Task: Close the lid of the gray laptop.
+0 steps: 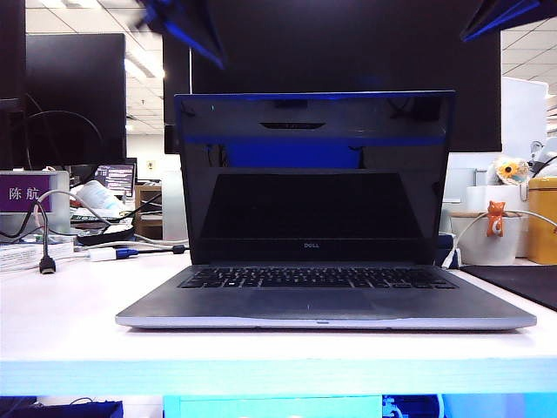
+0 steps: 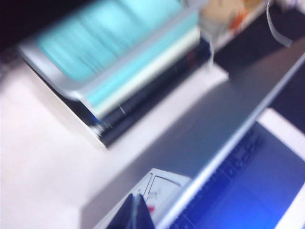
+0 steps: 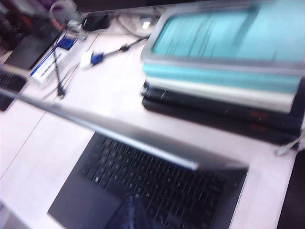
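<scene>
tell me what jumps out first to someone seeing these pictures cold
The gray laptop sits open at the middle of the white table, its lid upright with the glossy black screen dark. Behind it lies a stack of books with a teal one on top. The left gripper hangs behind the lid's top edge and the right gripper above the keyboard; both are blurred.

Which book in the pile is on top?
The light blue book lies on top of the stack behind the gray laptop; the ones beneath show pale and black edges. Both grippers hover above, blurred.
</scene>
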{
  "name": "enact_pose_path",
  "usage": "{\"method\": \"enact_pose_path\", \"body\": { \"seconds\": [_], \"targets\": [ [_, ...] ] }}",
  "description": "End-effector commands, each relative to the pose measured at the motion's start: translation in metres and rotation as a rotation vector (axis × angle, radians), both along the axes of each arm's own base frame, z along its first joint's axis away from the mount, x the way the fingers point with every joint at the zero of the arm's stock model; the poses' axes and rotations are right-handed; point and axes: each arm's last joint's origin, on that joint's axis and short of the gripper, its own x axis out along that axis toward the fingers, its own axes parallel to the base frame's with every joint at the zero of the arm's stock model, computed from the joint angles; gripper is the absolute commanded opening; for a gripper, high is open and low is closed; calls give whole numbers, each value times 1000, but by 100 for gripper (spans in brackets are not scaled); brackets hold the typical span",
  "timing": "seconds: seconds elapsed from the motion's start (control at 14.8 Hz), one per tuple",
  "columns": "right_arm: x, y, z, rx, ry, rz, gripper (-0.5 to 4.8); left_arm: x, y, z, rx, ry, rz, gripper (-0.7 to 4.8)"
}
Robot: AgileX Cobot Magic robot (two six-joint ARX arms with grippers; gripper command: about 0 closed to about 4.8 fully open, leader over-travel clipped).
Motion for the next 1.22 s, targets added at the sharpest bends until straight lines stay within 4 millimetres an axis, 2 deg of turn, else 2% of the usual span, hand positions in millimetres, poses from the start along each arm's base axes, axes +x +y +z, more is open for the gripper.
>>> {"method": "enact_pose_path", "body": {
  "seconds": [0.07, 0.2, 0.54, 0.81, 0.95, 1.22],
  "targets": [
    [-4, 0, 4, 5, -7, 30, -2, 12, -5, -17, 25, 73, -9, -5],
    [-6, 1, 3, 4, 5, 48, -2, 11, -7, -27, 44, 146, -18, -5],
    [-6, 1, 2, 1, 7, 49, -2, -9, -16, -36, 113, 313, -63, -5],
    [-6, 1, 2, 2, 10, 49, -2, -29, -40, -41, 220, 357, -95, -5],
    [-7, 1, 1, -3, 21, 52, -2, -39, -53, -57, 260, 409, -114, -5],
    [-7, 1, 1, -4, 22, 53, -2, -55, -55, -95, 301, 462, -111, -5]
  ]
}}
